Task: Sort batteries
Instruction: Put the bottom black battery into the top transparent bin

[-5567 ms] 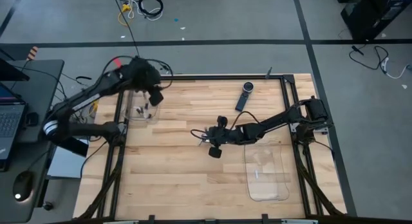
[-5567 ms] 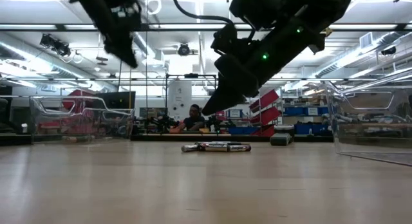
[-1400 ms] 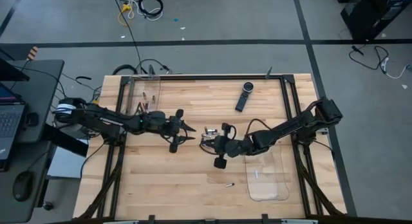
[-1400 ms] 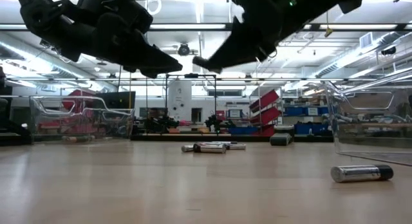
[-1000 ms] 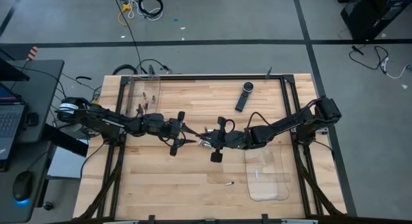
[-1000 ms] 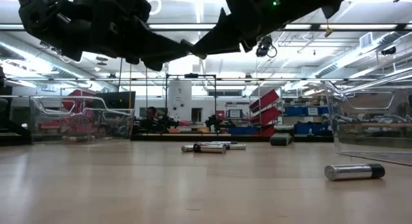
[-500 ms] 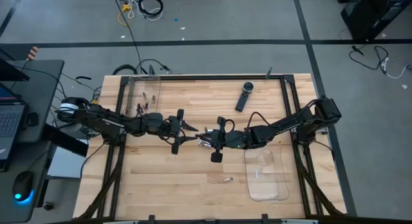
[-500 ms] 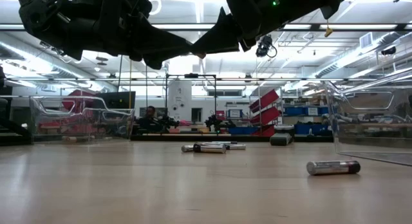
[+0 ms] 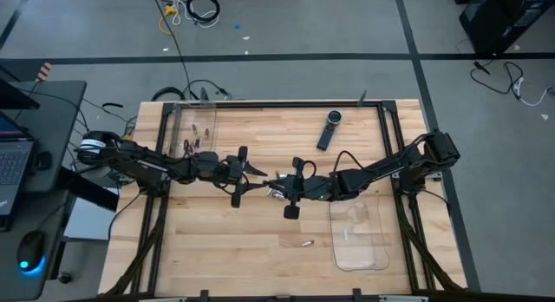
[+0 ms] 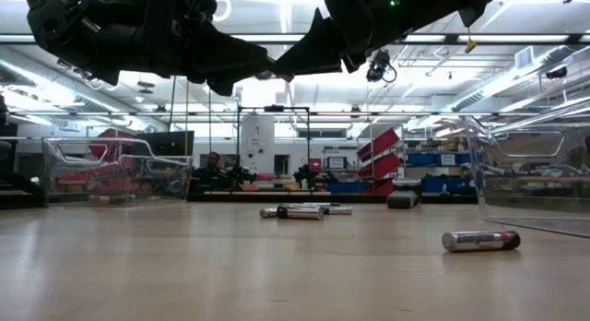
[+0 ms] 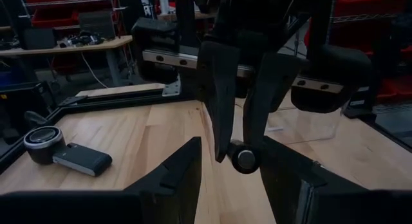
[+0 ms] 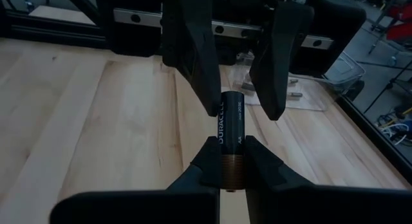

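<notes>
My right gripper (image 12: 230, 150) is shut on a black-and-copper AA battery (image 12: 230, 121) above the table's middle (image 9: 276, 186). My left gripper (image 9: 257, 175) faces it, open. Its fingers (image 12: 196, 56) stand on either side of the battery's free black end; I see no touch. In the left wrist view the battery (image 11: 245, 159) shows end-on. A small heap of batteries (image 10: 304, 211) lies on the table under the grippers. One loose battery (image 9: 305, 244) lies on its side near the right bin. My right gripper pinches the battery's copper-coloured end (image 12: 230, 167) between its two fingers (image 12: 207, 156). It comes level from the table's right side, with the fingers along the battery. The battery is lifted clear and sticks out forward toward the left gripper.
A clear bin (image 9: 192, 139) at the far left holds a few batteries. Another clear bin (image 9: 360, 237) sits near right, one battery inside. A long black remote-like device (image 9: 328, 128) lies at the far edge. The loose battery (image 10: 479, 240) lies to the left of the right bin.
The loose battery near the right bin was not there before. My left gripper moved a long way toward the right gripper, so its open fingers now flank the held battery's free end. The right gripper kept its hold.
</notes>
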